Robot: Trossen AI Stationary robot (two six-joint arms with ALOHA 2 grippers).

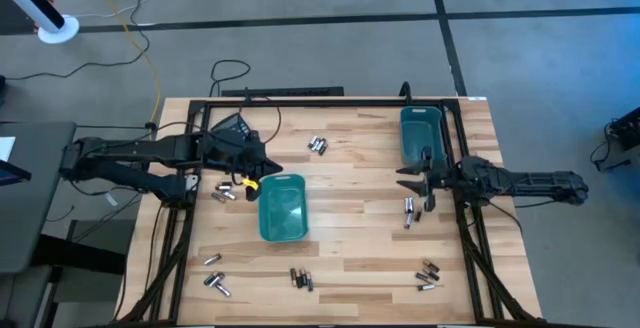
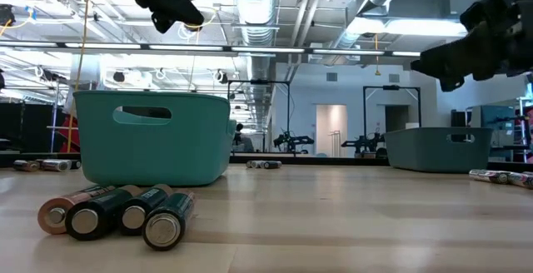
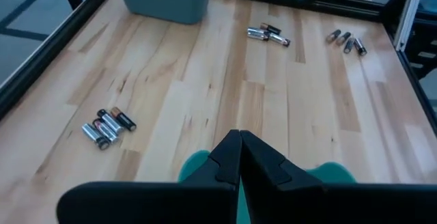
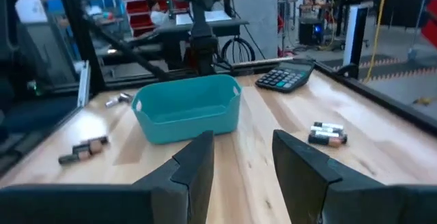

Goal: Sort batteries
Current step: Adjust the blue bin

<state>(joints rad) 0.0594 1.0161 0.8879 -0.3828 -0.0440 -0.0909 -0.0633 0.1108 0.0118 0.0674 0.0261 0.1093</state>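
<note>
Batteries lie in small groups on the wooden table: at the far middle (image 1: 318, 146), left of the middle bin (image 1: 222, 195), along the near edge (image 1: 301, 280) (image 1: 215, 283) (image 1: 428, 274), and by the right arm (image 1: 409, 211). My left gripper (image 1: 262, 171) is shut with nothing between its fingers (image 3: 239, 136). It hangs above the far left rim of the teal bin (image 1: 282, 208) in the middle. My right gripper (image 1: 418, 181) stands open (image 4: 242, 142), level, just near of the second teal bin (image 1: 420, 133). The nearest cells (image 2: 117, 210) lie on their sides.
A black calculator (image 1: 228, 128) lies at the far left beside the left arm. Black frame rails (image 1: 330, 103) run along the table's far, left and right edges. Bare wood lies between the two bins (image 1: 350, 198).
</note>
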